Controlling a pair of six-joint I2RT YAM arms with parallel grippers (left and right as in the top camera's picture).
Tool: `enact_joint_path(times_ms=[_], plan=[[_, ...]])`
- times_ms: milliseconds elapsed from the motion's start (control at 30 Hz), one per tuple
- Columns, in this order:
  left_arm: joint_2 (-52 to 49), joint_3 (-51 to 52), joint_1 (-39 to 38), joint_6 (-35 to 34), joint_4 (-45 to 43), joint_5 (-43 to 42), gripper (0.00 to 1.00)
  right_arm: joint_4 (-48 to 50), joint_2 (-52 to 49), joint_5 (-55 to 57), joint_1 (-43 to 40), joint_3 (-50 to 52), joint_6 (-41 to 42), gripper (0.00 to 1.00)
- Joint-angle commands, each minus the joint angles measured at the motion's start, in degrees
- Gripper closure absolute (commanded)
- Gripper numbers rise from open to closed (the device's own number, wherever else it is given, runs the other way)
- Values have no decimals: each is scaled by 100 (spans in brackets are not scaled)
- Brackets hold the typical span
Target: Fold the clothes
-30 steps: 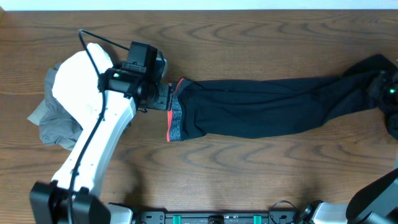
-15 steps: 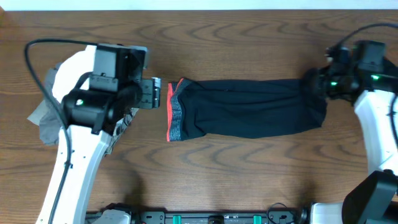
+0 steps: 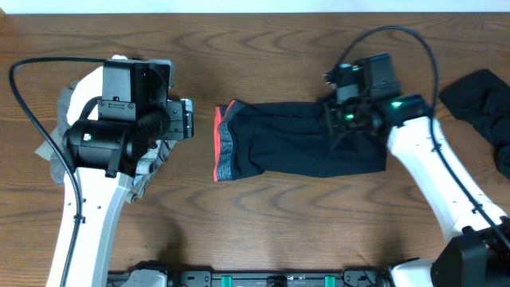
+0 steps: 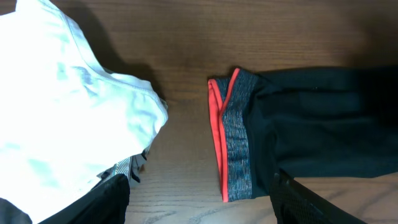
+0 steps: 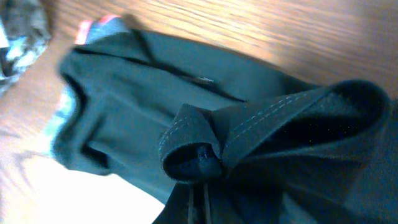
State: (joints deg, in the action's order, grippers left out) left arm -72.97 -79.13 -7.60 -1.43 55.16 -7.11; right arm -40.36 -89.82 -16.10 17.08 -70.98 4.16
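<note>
Your black trousers (image 3: 279, 155) lie across the middle of the table (image 3: 263, 231), stretched from 9 o'clock to 3 o'clock. The grey waistband (image 3: 226, 153), with a red edge showing along it, is the 9 o'clock end and rests flat on the wood. Toward 3 o'clock the leg end is doubled back over the layer beneath it.

Your right gripper (image 3: 336, 119) sits over that doubled part, near the 12 o'clock edge of the trousers. Its fingers are closed and pinch a bunched fold of the black fabric. In the right wrist view the stitched hem (image 5: 273, 115) curls up from the pinch, with the rest of the trousers spread out behind it.

Your left gripper (image 3: 188, 121) hovers just at 9 o'clock of the waistband, apart from it. Its fingers (image 4: 298, 199) stand wide and hold nothing. In the left wrist view you see the waistband upright in the frame, bare wood on its 9 o'clock side, and then a white garment (image 4: 62, 106).

That white garment lies at the 9 o'clock side of the table, partly under your left arm (image 3: 100, 199). A grey garment (image 3: 54, 163) pokes out from beneath it at 7 o'clock. Another dark garment (image 3: 478, 92) lies by the 3 o'clock edge of the table, well apart from the trousers.
</note>
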Motion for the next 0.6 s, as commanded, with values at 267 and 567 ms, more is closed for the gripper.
enact_joint_path(times_ms=[267,567], plan=[[31,-103,31,35,11,70,26,1237,-1113,-951,1360,39,1054,99],[-7,-94,31,33,175,68,24,1899,-1351,-968,1453,37,1060,55]])
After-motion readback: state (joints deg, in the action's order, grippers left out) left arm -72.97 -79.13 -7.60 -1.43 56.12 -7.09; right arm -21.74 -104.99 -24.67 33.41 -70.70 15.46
